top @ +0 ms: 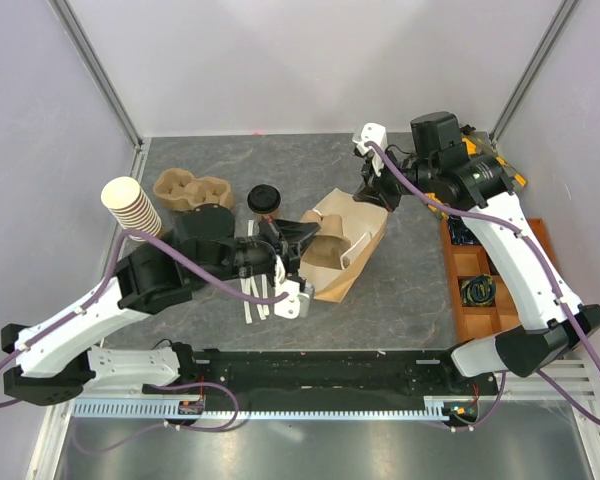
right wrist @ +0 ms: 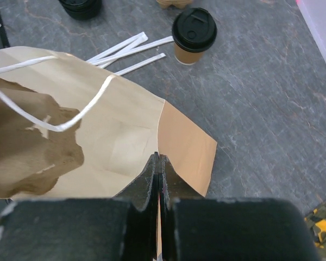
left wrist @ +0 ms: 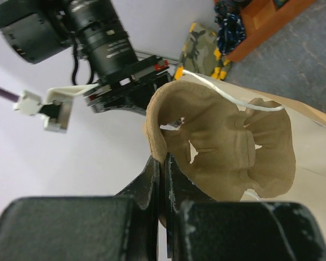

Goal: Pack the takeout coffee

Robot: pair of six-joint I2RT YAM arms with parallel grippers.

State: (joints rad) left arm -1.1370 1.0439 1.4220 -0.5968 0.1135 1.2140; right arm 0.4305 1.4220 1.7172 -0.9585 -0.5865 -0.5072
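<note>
The takeout coffee (top: 264, 200), a small brown cup with a black lid, stands on the table left of the paper bag (top: 348, 250); it also shows in the right wrist view (right wrist: 193, 35). The bag stands upright, its mouth facing up. My left gripper (top: 300, 236) is shut on the rim of a brown pulp cup carrier (left wrist: 228, 147) and holds it at the bag's mouth (left wrist: 315, 168). My right gripper (top: 372, 196) is shut on the bag's far edge (right wrist: 179, 141). The carrier shows inside the bag (right wrist: 27, 141).
A tall stack of brown cups (top: 132, 206) and a second pulp carrier (top: 192, 190) sit at the back left. White sticks (top: 252, 300) lie near the left arm. A black round object (right wrist: 81, 6) lies beyond them. An orange compartment tray (top: 480, 290) stands at the right.
</note>
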